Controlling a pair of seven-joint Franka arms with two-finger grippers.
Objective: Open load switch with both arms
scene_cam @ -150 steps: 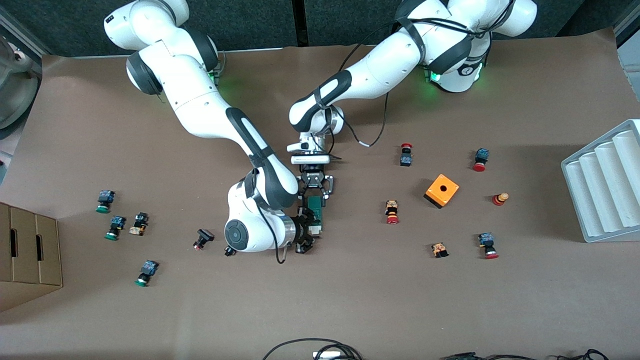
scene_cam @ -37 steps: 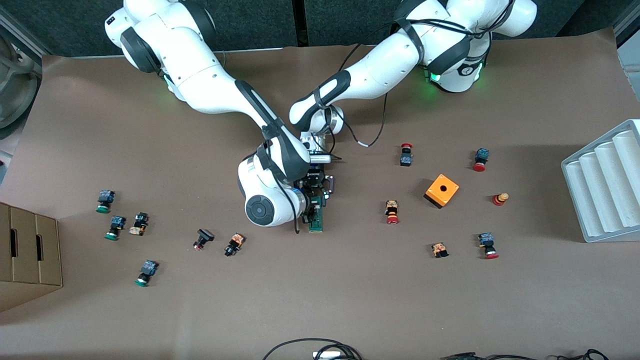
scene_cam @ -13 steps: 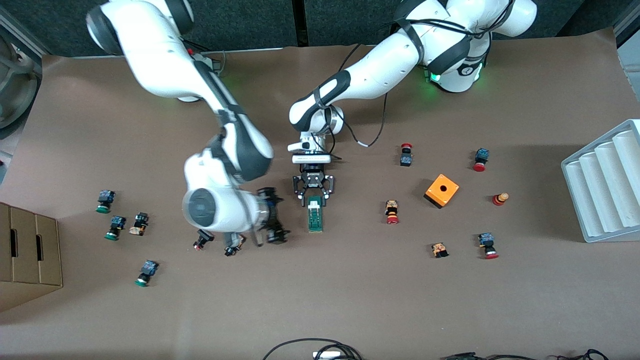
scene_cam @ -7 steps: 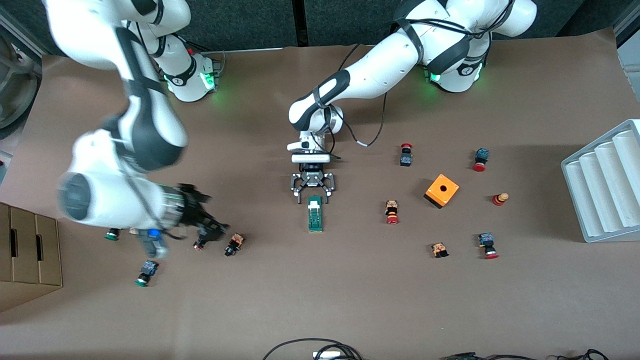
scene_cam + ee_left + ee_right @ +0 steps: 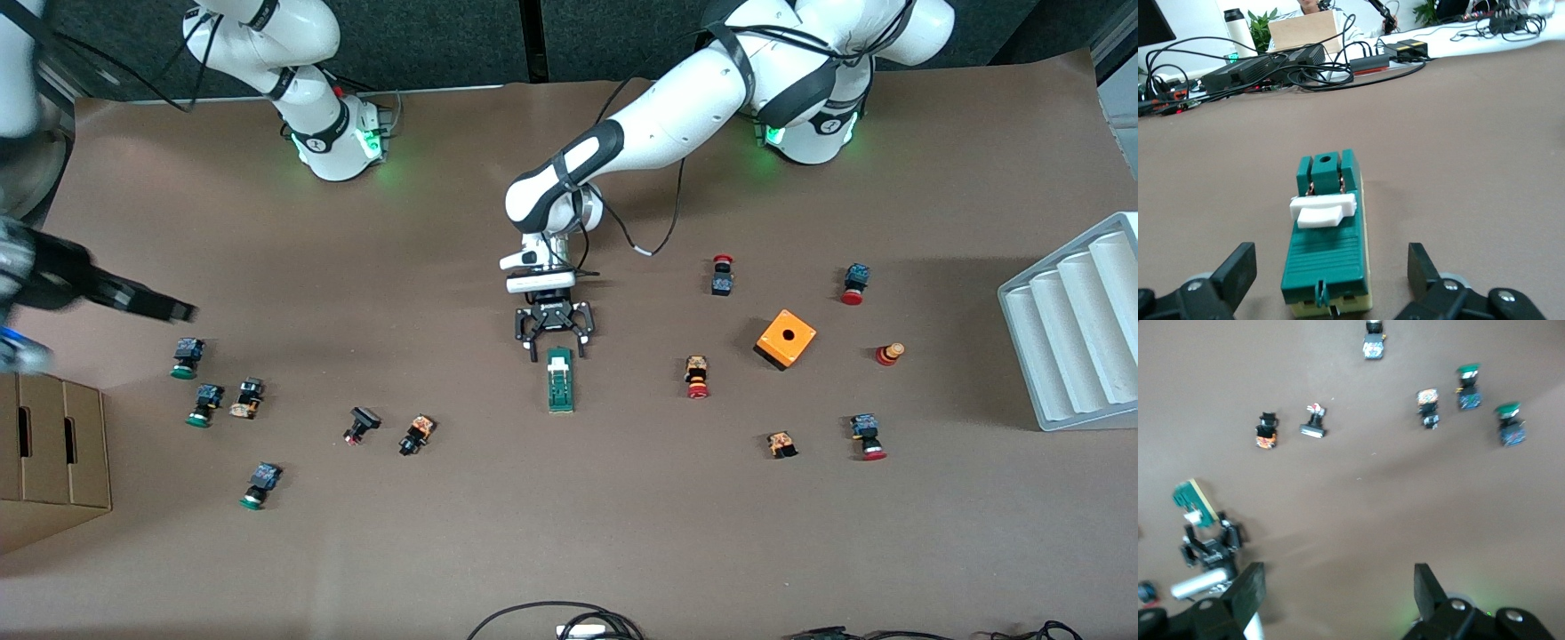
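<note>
On the table [image 5: 622,533] the load switch [image 5: 559,380] lies free, left gripper [image 5: 551,340] spread just beside its white-lever end, suggesting release, while right gripper [image 5: 1338,597] hangs high, spread and empty.

I had the left arm [image 5: 640,142] stretched toward the table's middle, its gripper [image 5: 552,340] low and pointing nearly sideways, fingers [image 5: 1235,270] spread apart. The right gripper [image 5: 133,298] hung high over the right arm's end of the table, fingers [image 5: 1248,590] wide.
</note>
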